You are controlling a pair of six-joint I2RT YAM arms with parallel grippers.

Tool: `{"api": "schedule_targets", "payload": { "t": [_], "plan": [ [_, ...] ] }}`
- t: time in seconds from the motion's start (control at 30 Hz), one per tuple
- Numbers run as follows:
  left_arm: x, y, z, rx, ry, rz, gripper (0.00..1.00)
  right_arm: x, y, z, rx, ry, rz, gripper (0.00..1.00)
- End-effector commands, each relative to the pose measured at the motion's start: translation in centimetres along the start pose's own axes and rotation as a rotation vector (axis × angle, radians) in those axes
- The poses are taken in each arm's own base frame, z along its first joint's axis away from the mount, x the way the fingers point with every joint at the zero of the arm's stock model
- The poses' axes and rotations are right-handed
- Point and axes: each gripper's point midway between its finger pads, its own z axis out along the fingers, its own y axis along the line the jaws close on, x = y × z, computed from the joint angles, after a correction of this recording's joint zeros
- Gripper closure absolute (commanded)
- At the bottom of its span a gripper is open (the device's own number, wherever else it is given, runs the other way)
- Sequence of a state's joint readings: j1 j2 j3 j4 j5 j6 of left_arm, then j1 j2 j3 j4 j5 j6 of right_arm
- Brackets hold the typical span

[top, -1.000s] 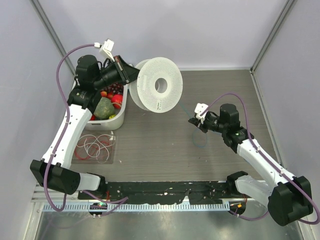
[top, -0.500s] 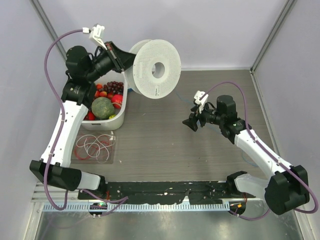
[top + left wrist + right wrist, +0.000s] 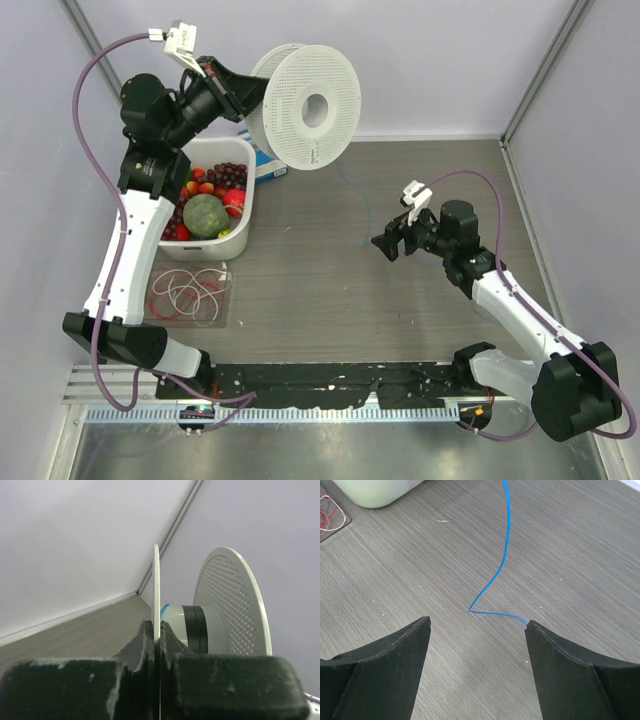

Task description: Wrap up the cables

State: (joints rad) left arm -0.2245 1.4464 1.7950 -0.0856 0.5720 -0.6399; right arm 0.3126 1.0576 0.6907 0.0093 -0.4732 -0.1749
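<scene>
Blue cable (image 3: 507, 540) slack, kinked; red-white cables (image 3: 190, 292) looped.

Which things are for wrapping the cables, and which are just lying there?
For the job:
- blue cable
- white spool

Just lying about:
- red and white cables
- white tub
- fruit inside it

The spool (image 3: 295, 140) is matt perforated white plastic, the table (image 3: 300, 290) grey woodgrain.
</scene>
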Motion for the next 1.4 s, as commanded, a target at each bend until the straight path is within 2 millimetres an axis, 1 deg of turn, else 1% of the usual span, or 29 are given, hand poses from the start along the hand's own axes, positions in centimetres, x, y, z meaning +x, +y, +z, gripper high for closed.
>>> {"api": "schedule_targets", "payload": {
  "t": [0.0, 0.1, 0.13, 0.17, 0.2, 0.23, 0.33, 0.37, 0.4, 0.43, 0.47, 0.5, 0.53, 0.57, 0.63, 0.87, 0.93, 0.97, 1.0, 1.03, 1.07, 1.1, 1.13, 1.17, 1.2, 1.27, 1.3, 1.33, 1.37],
  "plan": [
    [-5.1, -2.5, -0.4, 0.042, -0.165, 0.086, 1.00, -1.3, -0.9, 1.0, 0.030, -0.094, 0.018, 0.18],
    [-5.3, -2.5, -0.3, 0.043, -0.173, 0.090, 1.00, -1.2, -1.2, 2.3, 0.016, -0.121, 0.008, 0.18],
    [-5.4, -2.6, -0.3, 0.044, -0.175, 0.092, 1.00, -0.7, -1.1, 2.5, 0.010, -0.124, 0.007, 0.18],
    [-5.3, -2.4, -0.2, 0.042, -0.174, 0.088, 1.00, -1.2, -1.1, 2.9, -0.003, -0.162, -0.008, 0.18],
    [-5.3, -2.3, -0.2, 0.037, -0.176, 0.089, 1.00, -0.5, -1.0, 3.1, -0.009, -0.161, -0.005, 0.18],
    [-5.2, -2.1, -0.2, 0.032, -0.176, 0.085, 1.00, -0.7, -1.0, 3.6, -0.019, -0.188, -0.015, 0.18],
    [-5.1, -1.8, -0.2, 0.018, -0.177, 0.078, 1.00, -0.4, -1.4, 4.8, -0.028, -0.185, -0.017, 0.21],
    [-5.0, -1.6, -0.2, 0.012, -0.179, 0.075, 1.00, -0.7, -1.8, 5.1, -0.018, -0.194, -0.021, 0.22],
    [-4.8, -1.5, -0.2, 0.008, -0.177, 0.069, 1.00, -0.5, -2.0, 5.6, -0.018, -0.190, -0.021, 0.24],
    [-4.7, -1.3, -0.3, 0.003, -0.176, 0.063, 1.00, -1.0, -2.1, 5.8, -0.020, -0.199, -0.030, 0.25],
    [-4.5, -1.2, -0.2, -0.002, -0.175, 0.061, 1.00, -0.7, -2.2, 6.2, -0.027, -0.192, -0.027, 0.28],
    [-4.5, -1.2, -0.3, -0.005, -0.175, 0.058, 1.00, -1.1, -2.3, 6.5, -0.033, -0.200, -0.027, 0.33],
    [-4.5, -1.0, -0.4, -0.018, -0.178, 0.051, 1.00, -0.9, -2.2, 6.8, -0.046, -0.193, -0.022, 0.35],
    [-4.4, -0.8, -0.4, -0.024, -0.180, 0.046, 1.00, -1.0, -2.0, 7.0, -0.056, -0.194, -0.023, 0.41],
    [-4.4, -0.5, -0.4, -0.038, -0.186, 0.040, 1.00, -0.8, -1.7, 7.2, -0.066, -0.195, -0.033, 0.47],
    [-4.2, -0.2, -0.1, -0.047, -0.189, -0.024, 1.00, -1.0, -0.9, 8.6, -0.088, -0.217, -0.076, 0.47],
    [-4.4, -0.2, -0.2, -0.052, -0.194, -0.020, 1.00, -0.7, -1.2, 9.0, -0.085, -0.207, -0.078, 0.53],
    [-4.4, -0.1, -0.3, -0.054, -0.195, -0.017, 1.00, -0.7, -1.2, 9.2, -0.086, -0.205, -0.078, 0.60],
    [-4.5, -0.3, -0.3, -0.049, -0.196, -0.012, 1.00, -0.6, -1.3, 9.3, -0.085, -0.196, -0.081, 0.64],
    [-4.6, -0.5, -0.4, -0.042, -0.196, -0.007, 1.00, -0.7, -1.3, 9.3, -0.086, -0.195, -0.085, 0.73],
    [-4.5, -0.4, -0.4, -0.044, -0.193, -0.006, 1.00, -0.4, -1.2, 9.3, -0.093, -0.181, -0.087, 0.79],
    [-4.4, -0.4, -0.4, -0.048, -0.193, -0.008, 1.00, -0.8, -1.3, 9.2, -0.091, -0.183, -0.094, 0.94],
    [-4.3, 0.1, -0.3, -0.066, -0.193, -0.010, 1.00, -0.1, -1.2, 9.2, -0.094, -0.155, -0.084, 0.99],
    [-4.1, 0.7, -0.3, -0.090, -0.192, -0.011, 1.00, -0.7, -1.1, 8.9, -0.095, -0.156, -0.088, 0.99],
    [-3.9, 1.4, -0.3, -0.122, -0.193, -0.014, 1.00, 0.0, -0.9, 8.7, -0.103, -0.118, -0.077, 0.99],
    [-3.2, 2.8, -0.1, -0.176, -0.179, -0.014, 1.00, -0.2, -0.2, 7.9, -0.137, -0.072, -0.088, 0.99],
    [-2.6, 3.6, 0.0, -0.197, -0.166, -0.022, 1.00, 0.2, 0.8, 7.1, -0.178, -0.025, -0.076, 0.99],
    [-2.2, 3.9, 0.1, -0.202, -0.154, -0.022, 1.00, -0.1, 1.6, 6.7, -0.219, -0.002, -0.111, 0.99],
    [-1.6, 4.1, 0.3, -0.207, -0.138, -0.020, 1.00, 0.8, 2.8, 5.4, -0.262, 0.064, -0.098, 0.99]
  ]
}}
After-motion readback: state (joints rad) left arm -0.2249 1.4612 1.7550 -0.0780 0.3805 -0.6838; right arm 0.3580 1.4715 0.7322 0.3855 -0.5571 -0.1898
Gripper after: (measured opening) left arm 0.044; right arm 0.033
